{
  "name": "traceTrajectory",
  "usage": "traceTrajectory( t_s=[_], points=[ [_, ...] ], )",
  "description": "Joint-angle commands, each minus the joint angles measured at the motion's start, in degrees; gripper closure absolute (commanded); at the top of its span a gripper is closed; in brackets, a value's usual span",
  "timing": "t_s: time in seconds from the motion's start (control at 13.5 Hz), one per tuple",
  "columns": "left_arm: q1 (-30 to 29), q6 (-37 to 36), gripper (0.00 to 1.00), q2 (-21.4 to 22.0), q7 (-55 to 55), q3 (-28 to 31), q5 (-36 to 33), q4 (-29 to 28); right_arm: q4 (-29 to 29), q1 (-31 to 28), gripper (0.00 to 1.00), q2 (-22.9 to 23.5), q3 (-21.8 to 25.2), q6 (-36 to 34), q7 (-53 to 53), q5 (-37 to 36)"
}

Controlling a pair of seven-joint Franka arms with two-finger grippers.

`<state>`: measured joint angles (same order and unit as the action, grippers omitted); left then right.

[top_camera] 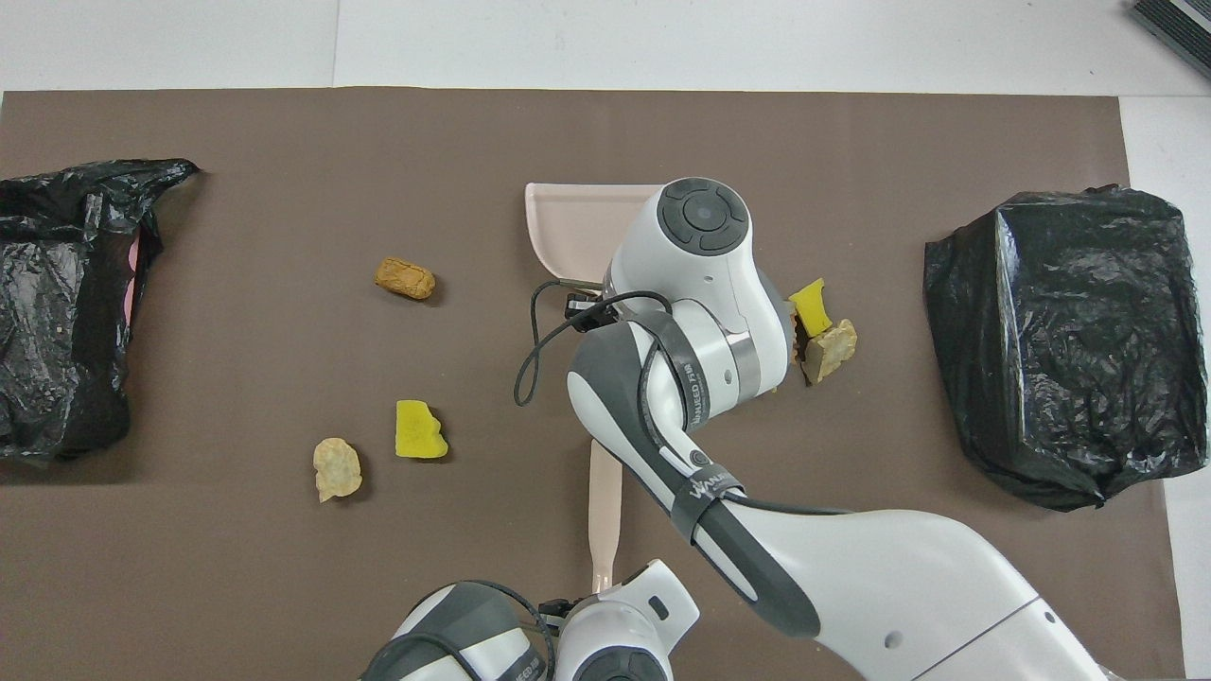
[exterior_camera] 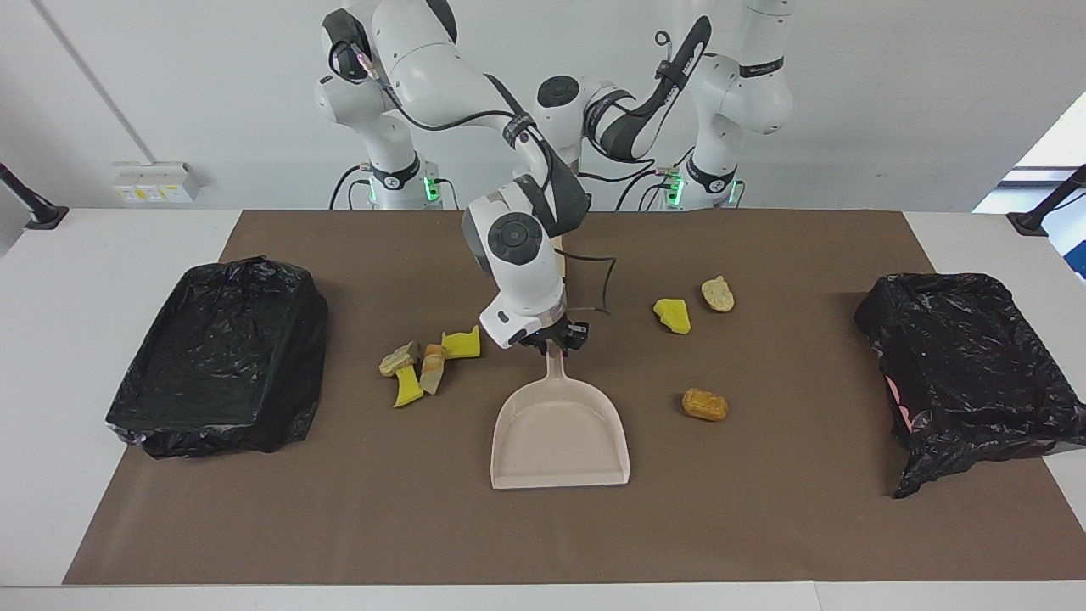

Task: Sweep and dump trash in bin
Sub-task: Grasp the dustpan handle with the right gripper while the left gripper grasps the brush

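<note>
A beige dustpan (exterior_camera: 560,437) lies flat mid-mat, its handle pointing toward the robots. My right gripper (exterior_camera: 560,342) is down at the handle's end, closing on it. Several trash lumps lie on the mat. A yellow-and-tan cluster (exterior_camera: 428,365) lies beside the pan toward the right arm's end. A yellow wedge (exterior_camera: 673,315), a tan chunk (exterior_camera: 718,294) and an orange-brown chunk (exterior_camera: 704,404) lie toward the left arm's end. A long beige stick (top_camera: 605,511) lies nearer to the robots than the pan. My left gripper (top_camera: 603,594) is at its near end. The arms hide that gripper in the facing view.
Two bins lined with black bags stand on the brown mat (exterior_camera: 764,526). One bin (exterior_camera: 221,356) is at the right arm's end, the other bin (exterior_camera: 967,365) at the left arm's end. The right arm's forearm crosses over the stick and covers the pan's handle from above.
</note>
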<state>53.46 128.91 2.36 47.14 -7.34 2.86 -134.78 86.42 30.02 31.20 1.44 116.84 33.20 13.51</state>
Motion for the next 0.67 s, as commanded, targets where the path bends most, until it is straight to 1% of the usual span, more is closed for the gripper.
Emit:
traceTrajectory(
  t_s=[0.0, 0.07, 0.15, 0.22, 0.37, 0.52, 0.59],
  points=[
    [-0.64, -4.71, 0.95, 1.33, 0.76, 0.48, -3.03, 1.44, 0.42, -0.84, 1.00, -0.61, -0.21, -1.16, -2.18, 1.08],
    [-0.64, -5.59, 1.00, 1.50, 0.76, 0.57, -3.21, 1.62, -0.02, -0.75, 1.00, -0.70, -0.21, -0.91, -4.88, 0.90],
    [-0.73, -6.73, 1.00, 2.20, 0.76, 0.57, -3.30, 1.80, -0.11, -0.84, 1.00, -0.87, -0.21, -1.26, -8.64, 1.25],
    [-2.38, -8.05, 1.00, 3.08, 0.85, 0.57, -4.26, 1.80, -0.11, -0.84, 1.00, -1.22, 0.40, -1.26, -11.21, 1.51],
    [-4.50, -14.09, 1.00, 5.10, 1.72, 0.66, -4.79, 2.32, -0.11, -3.02, 1.00, -2.89, 0.40, -1.34, -17.70, 1.52],
    [-9.23, -17.45, 1.00, 8.26, 1.73, 0.40, -6.81, 2.32, 0.76, -4.26, 1.00, -6.04, 0.58, -2.39, -25.70, 1.26],
    [-10.73, -19.73, 1.00, 8.79, 1.73, 0.57, -6.90, 2.32, 0.77, -5.48, 1.00, -7.37, 0.58, -4.75, -28.34, 0.82]
  ],
)
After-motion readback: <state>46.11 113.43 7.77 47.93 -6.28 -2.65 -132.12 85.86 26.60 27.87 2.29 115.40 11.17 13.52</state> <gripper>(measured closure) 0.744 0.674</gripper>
